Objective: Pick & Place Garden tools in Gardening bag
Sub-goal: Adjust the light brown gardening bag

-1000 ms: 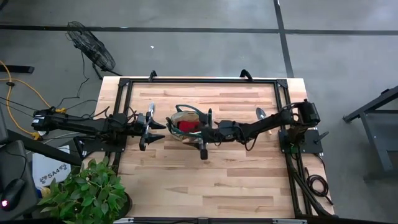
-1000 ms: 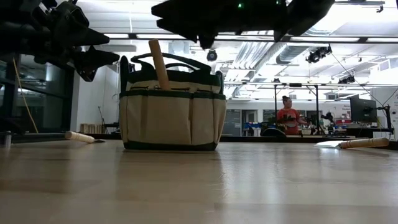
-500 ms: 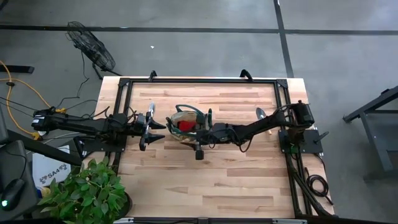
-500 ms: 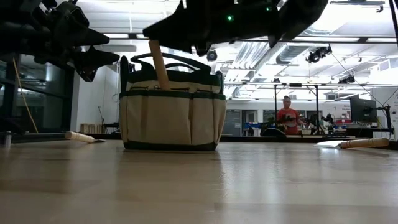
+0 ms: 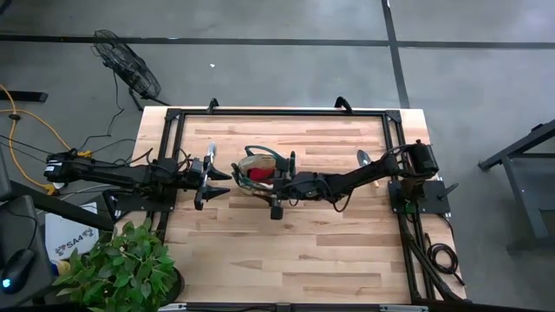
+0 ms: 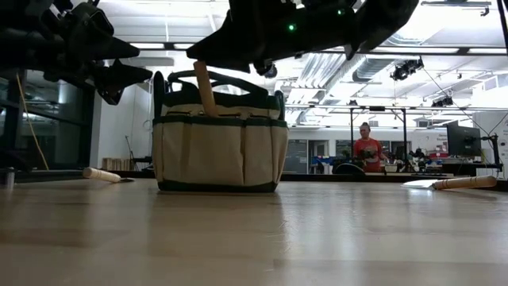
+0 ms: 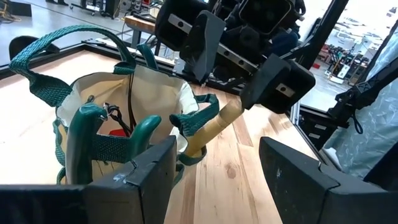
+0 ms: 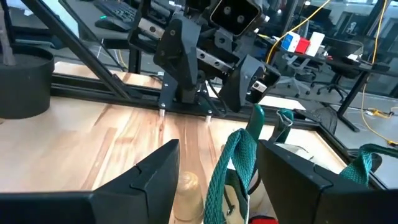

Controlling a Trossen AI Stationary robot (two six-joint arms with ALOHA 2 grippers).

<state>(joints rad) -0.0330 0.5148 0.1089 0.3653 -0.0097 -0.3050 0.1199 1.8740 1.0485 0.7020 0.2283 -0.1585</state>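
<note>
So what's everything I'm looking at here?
Gardening bag: one, beige with green trim, mid-table.
Red glove: one, inside the bag.
Tool handle: one, pale wood, sticking out of the bag.
Loose tools: two, pale wooden handles, lying on the table either side of the bag.
Potted plant: one, green, on the table.
Fan: one, dark, floor.
Person: one, red top, far back.
Left gripper: open, beside the bag.
Right gripper: open, over the bag.
</note>
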